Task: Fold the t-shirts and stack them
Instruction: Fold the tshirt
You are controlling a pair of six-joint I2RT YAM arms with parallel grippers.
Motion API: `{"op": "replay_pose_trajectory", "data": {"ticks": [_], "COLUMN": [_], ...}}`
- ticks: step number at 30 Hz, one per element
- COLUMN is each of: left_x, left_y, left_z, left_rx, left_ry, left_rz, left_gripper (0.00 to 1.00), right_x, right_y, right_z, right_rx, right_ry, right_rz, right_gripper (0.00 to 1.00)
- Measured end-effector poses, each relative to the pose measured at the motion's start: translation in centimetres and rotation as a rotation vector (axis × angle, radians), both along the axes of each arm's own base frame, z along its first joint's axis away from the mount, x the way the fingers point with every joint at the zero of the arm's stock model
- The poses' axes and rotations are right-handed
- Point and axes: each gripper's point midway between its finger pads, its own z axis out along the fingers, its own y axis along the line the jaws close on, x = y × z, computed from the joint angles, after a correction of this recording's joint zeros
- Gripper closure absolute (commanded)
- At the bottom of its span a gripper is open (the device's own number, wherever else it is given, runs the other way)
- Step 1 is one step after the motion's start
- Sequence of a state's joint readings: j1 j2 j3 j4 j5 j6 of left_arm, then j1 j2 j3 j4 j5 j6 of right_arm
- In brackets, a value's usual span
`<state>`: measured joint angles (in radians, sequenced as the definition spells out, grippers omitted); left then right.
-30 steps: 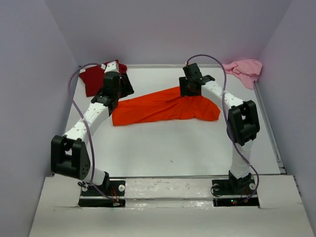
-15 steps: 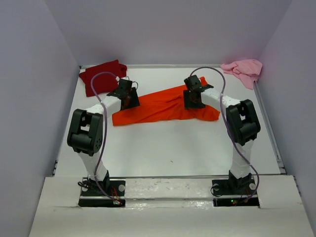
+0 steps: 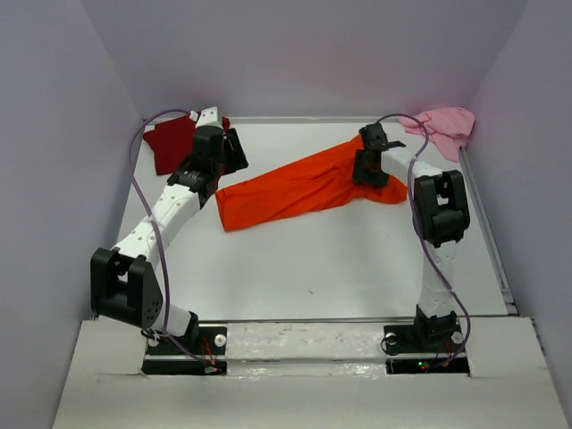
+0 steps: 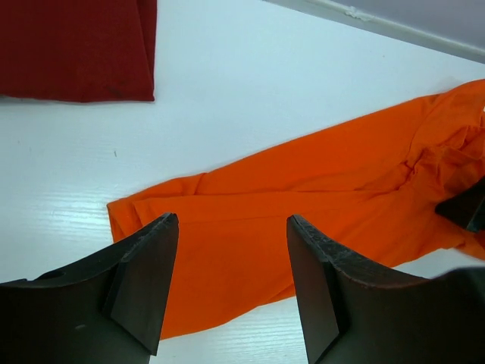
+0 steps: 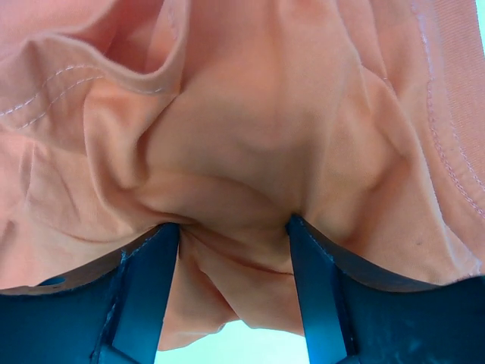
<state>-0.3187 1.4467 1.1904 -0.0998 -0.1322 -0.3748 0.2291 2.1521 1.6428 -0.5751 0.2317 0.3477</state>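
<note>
Dragged toward the far right of the tabletop since half a second ago, the bright orange cloth t-shirt [image 3: 295,188] now lies as a long, rumpled band. It slants from its near-left end up to its far-right end, smooth at the left and heaped in creases at the right. The right arm's fingers [image 5: 148,288] stand wide apart and press into that heaped end. A bunched fold bulges into the gap and touches both inner faces. The left arm's fingers [image 4: 144,273], swung back out toward the far left, are spread and hold nothing, hanging clear of the cloth near the shirt's smooth left end. Beside them the dark red cloth t-shirt [image 3: 168,143] lies in the far-left corner of the white tabletop [image 3: 313,259]. The pale pink cloth t-shirt [image 3: 444,125] sits crumpled at the far-right corner.
</note>
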Motion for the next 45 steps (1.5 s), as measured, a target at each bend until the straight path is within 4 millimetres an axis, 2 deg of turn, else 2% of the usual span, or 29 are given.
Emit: {"op": "replay_pose_trajectory", "data": {"ticks": [12,16,19,24,27,30,33,34,35,36,38,39,40,41,42,44,45], "left_x": [0.0,-0.1,-0.2,-0.4,-0.4,-0.3,-0.3,-0.3,-0.4,-0.4,-0.5,-0.5,-0.7,-0.8,-1.0,-1.6,-1.8], "left_y": [0.2,0.3,0.4,0.4,0.6,0.7,1.2,1.3,1.4,1.4,1.5,1.6,1.7,1.9,2.1,2.6,2.8], "left_z": [0.1,0.4,0.7,1.4,1.6,1.7,1.4,1.3,1.2,1.2,1.2,1.2,1.4,1.5,1.8,2.7,3.1], "left_rx": [-0.003,-0.012,-0.020,-0.032,-0.037,-0.046,-0.048,-0.048,-0.048,-0.049,-0.049,-0.047,-0.045,-0.043,-0.039,-0.037,-0.036], "left_ry": [-0.001,-0.005,-0.012,-0.024,-0.031,-0.033,-0.030,-0.028,-0.027,-0.027,-0.027,-0.030,-0.035,-0.039,-0.050,-0.079,-0.090], "left_rz": [0.000,-0.004,-0.008,-0.019,-0.018,-0.018,-0.010,-0.009,-0.007,-0.007,-0.005,-0.004,0.003,0.008,0.017,0.032,0.039], "left_gripper": [0.31,0.31,0.31,0.31,0.31,0.31,0.30,0.30,0.31,0.31,0.31,0.31,0.31,0.31,0.31,0.31,0.31], "right_x": [7.9,10.6,11.8,12.0,10.7,8.9,7.8,7.3,6.9,6.4,4.5,3.9,2.9,1.7,0.8,-1.1,-2.7], "right_y": [0.4,1.1,1.6,2.2,2.4,2.8,4.3,5.1,6.5,7.6,11.7,13.0,15.3,18.0,19.7,23.2,25.3], "right_z": [0.6,0.9,1.1,1.3,1.9,5.1,10.7,12.7,15.8,17.9,22.1,23.0,23.6,23.4,22.7,19.7,17.0], "right_rx": [0.021,0.057,0.075,0.091,0.097,0.100,0.132,0.149,0.177,0.194,0.255,0.274,0.302,0.335,0.353,0.391,0.411], "right_ry": [-0.047,-0.075,-0.101,-0.104,-0.092,-0.113,-0.204,-0.234,-0.299,-0.343,-0.434,-0.452,-0.468,-0.471,-0.456,-0.397,-0.332], "right_rz": [0.016,0.027,0.040,0.091,0.133,0.184,0.239,0.264,0.306,0.337,0.448,0.485,0.544,0.609,0.650,0.729,0.773], "right_gripper": [0.37,0.35,0.35,0.34,0.34,0.31,0.30,0.30,0.30,0.30,0.30,0.30,0.30,0.30,0.30,0.30,0.30]}}
